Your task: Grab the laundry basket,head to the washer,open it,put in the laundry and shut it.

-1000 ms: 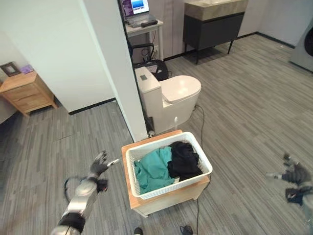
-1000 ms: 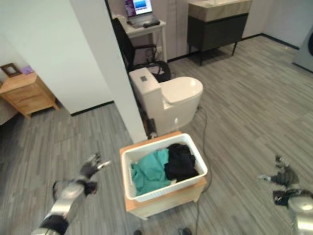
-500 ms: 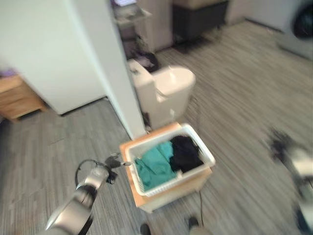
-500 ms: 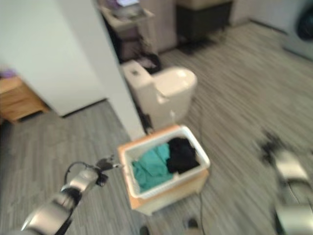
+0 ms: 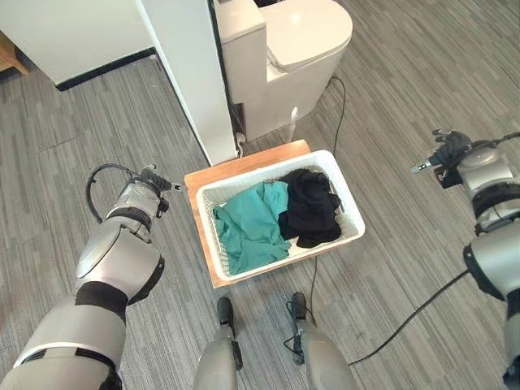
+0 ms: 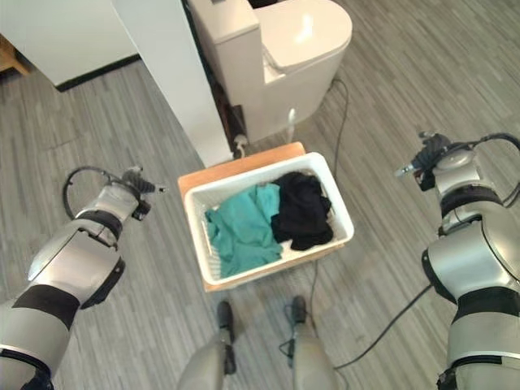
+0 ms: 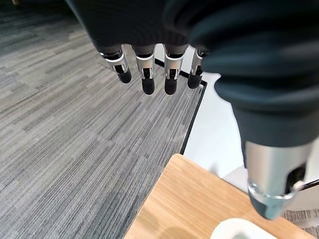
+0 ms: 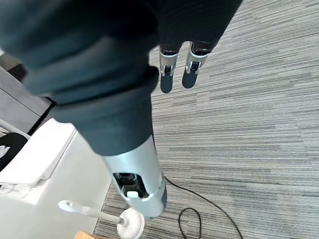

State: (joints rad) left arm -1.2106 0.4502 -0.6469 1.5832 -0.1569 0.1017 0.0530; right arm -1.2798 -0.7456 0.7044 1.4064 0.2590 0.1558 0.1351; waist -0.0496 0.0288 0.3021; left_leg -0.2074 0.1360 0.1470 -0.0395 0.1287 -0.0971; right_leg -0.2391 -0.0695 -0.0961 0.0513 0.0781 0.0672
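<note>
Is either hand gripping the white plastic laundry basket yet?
No: the left hand and right hand hang open, well clear of the white plastic laundry basket's sides.

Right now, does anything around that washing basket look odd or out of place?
Slightly. The white plastic laundry basket sits askew on a low wooden stand, one corner jutting past its edge. A black garment lies inside the basket beside a teal one. Nothing is spilled. Both robot hands, left and right, hang apart from it.

camera: tipped down toward basket | left hand (image 5: 148,185): now near laundry basket (image 5: 349,218) corner | right hand (image 5: 445,154): raised, farther out
</note>
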